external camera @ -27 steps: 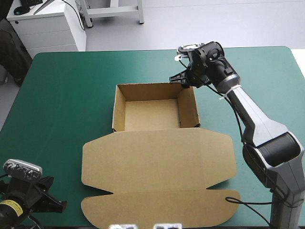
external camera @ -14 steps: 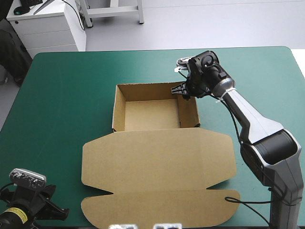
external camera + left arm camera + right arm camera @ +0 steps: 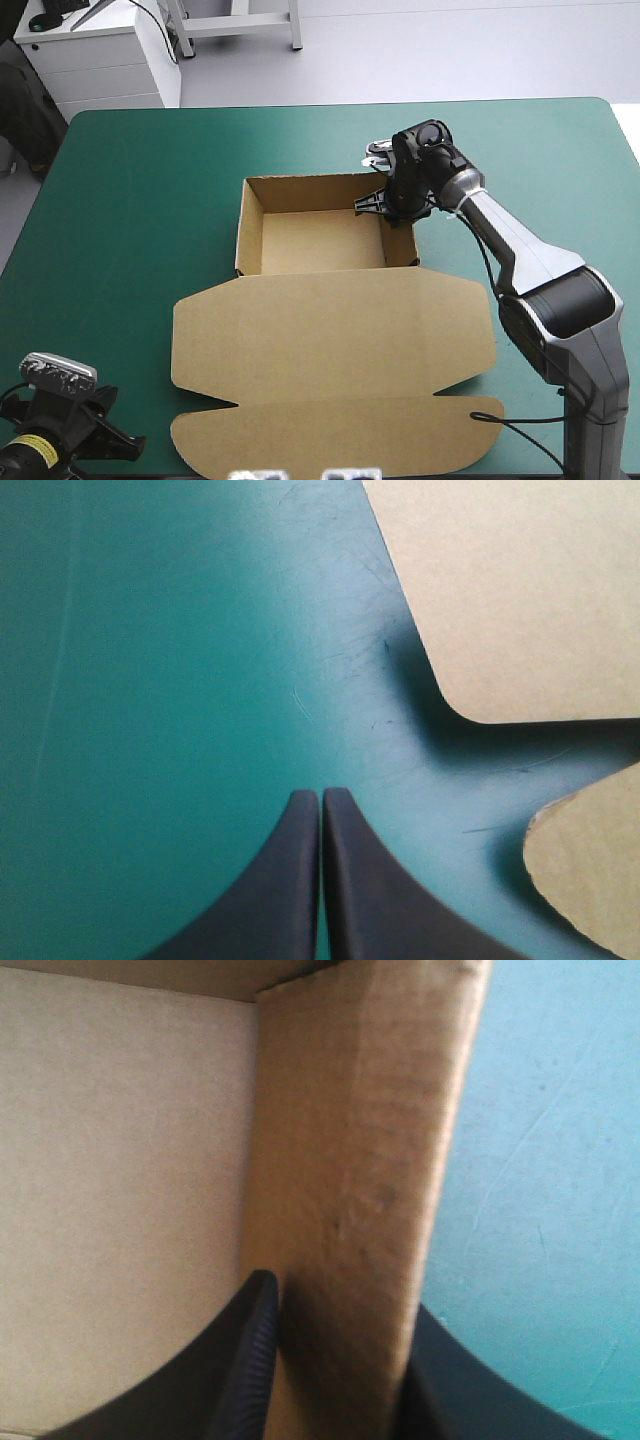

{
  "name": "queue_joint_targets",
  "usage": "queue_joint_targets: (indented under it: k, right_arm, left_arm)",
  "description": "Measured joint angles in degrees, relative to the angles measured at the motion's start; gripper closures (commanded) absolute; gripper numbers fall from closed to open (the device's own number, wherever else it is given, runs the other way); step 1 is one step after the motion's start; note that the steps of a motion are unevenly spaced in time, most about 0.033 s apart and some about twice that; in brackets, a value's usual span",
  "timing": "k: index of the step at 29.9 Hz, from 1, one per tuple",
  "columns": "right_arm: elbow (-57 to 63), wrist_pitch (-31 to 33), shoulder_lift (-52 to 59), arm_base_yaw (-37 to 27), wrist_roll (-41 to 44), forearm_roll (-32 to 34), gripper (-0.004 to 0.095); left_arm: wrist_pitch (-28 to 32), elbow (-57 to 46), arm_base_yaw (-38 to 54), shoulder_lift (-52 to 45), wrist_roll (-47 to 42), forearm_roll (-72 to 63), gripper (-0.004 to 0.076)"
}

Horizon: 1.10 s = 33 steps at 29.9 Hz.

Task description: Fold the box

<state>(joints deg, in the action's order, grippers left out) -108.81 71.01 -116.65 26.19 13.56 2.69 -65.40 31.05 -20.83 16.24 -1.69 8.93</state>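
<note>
Brown board marks the change: the right gripper [image 3: 385, 208], which earlier hung just beyond the far right corner of the box [image 3: 330, 350], now sits lower and nearer, over the far end of the right wall [image 3: 360, 1140]. Just before, it was partway along that path. The box itself has not shifted. It lies at the middle of the teal-green cover [image 3: 140, 200], with its tray [image 3: 255, 225] toward the far edge, all four walls raised, and its lid [image 3: 330, 320] spread flat toward the near edge, the rounded flaps out to both sides.

The right arm reaches in from the near right corner, stretched long over the table, with its wrist bent down onto the tray's far right corner. In the right wrist view the claw is closing and astride the wall. One of its black fingers [image 3: 245, 1360] is inside the tray, with a thin strip of shadow between it and the board. The other is outside, close against the wall over the cover.

The left gripper [image 3: 321, 795] has drawn back a little toward the near edge since the earliest picture and has held there since. It is low at the near left corner, clenched on nothing, its two fingers meeting in one point above bare cover. The lid's rounded corners lie just beside it, apart from it.
</note>
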Motion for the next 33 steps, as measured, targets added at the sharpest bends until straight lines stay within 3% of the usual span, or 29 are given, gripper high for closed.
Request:
queue_joint_targets:
  k: [4,18,33]
  right_arm:
    - [0.0,-0.06,-0.67,-0.05,0.0,0.0,0.093]
    - [0.07,-0.4,-0.27,-2.55,-0.01,-1.79,0.0927]
    - [0.41,0.24,9.87,-24.32,-5.19,0.0,0.0927]
  left_arm:
    - [0.0,0.0,0.0,0.0,0.0,0.0,0.0731]
    - [0.05,0.0,0.0,0.0,0.0,0.06,0.0731]
    - [0.05,0.0,0.0,0.0,0.0,0.06,0.0731]
